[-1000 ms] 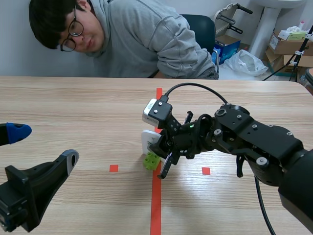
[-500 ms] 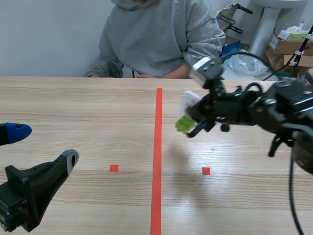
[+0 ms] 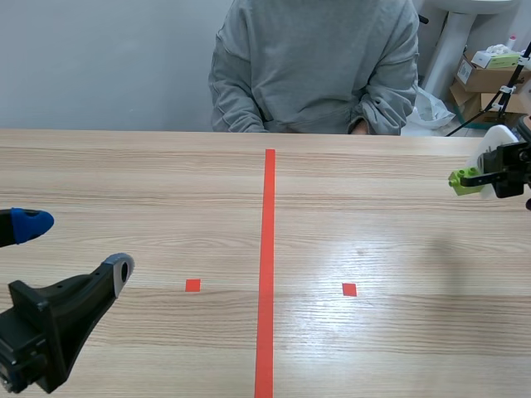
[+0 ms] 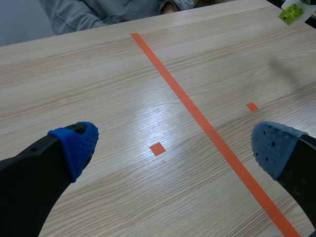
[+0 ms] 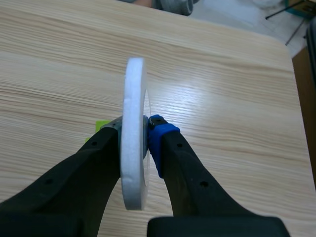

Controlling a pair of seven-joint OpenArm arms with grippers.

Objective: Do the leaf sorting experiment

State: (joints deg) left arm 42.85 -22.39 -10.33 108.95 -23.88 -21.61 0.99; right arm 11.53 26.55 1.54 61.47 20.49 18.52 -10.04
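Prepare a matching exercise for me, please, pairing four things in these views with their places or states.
Things:
1. left gripper
2. white piece
3. green block
4. person

Places or states:
A. seated across the table
B. open, holding nothing
C. clamped between the right gripper's fingers
D. raised in the air, beside the white piece

Pairs: 1-B, 2-C, 3-D, 4-A

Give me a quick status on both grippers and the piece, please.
Left gripper open, well above table. Right gripper shut on white piece with green brick, held above table. Person across, clear of both.
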